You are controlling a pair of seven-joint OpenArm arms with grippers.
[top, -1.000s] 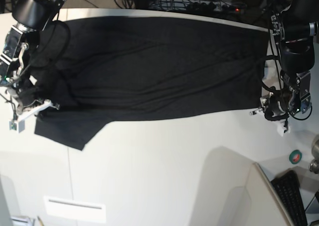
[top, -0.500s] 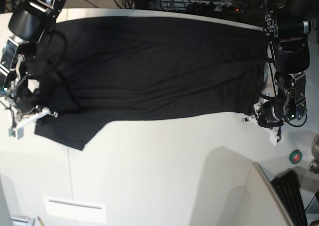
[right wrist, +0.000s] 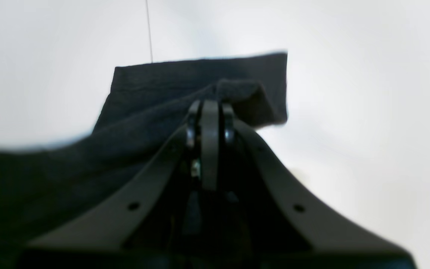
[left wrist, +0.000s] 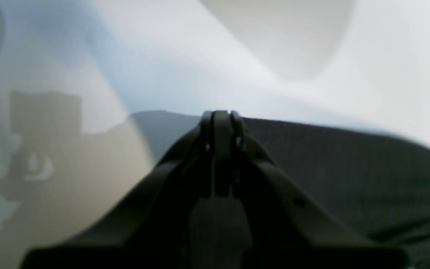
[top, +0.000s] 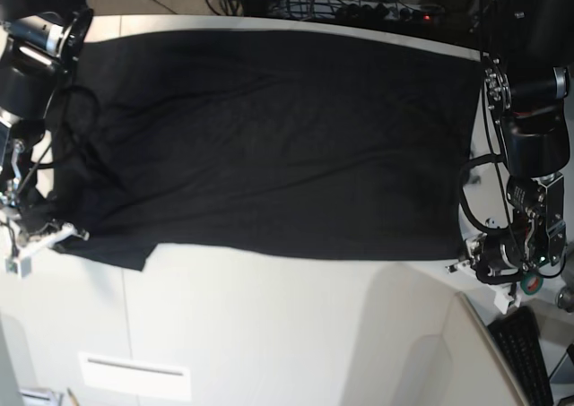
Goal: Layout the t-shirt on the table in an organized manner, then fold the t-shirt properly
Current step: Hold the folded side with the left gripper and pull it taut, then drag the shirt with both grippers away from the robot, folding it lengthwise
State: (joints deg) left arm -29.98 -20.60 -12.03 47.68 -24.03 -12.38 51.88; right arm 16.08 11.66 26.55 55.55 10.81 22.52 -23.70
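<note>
Evidently both grippers, left (top: 473,264) and right (top: 63,234), are clenching the shirt's (top: 269,137) lower corners, stretching it flat across the table (top: 287,334).

The t-shirt (top: 269,146) is matt black knit cloth; the table (top: 269,325) is smooth, matt off-white.

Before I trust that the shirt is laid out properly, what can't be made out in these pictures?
- The t-shirt: only plain black shows in the base view, so any print is hidden.
- Left gripper: the wrist view is blurred, so where it pinches the hem is unclear.
- Right gripper: shut on a fold; the cloth beneath is hidden.
</note>
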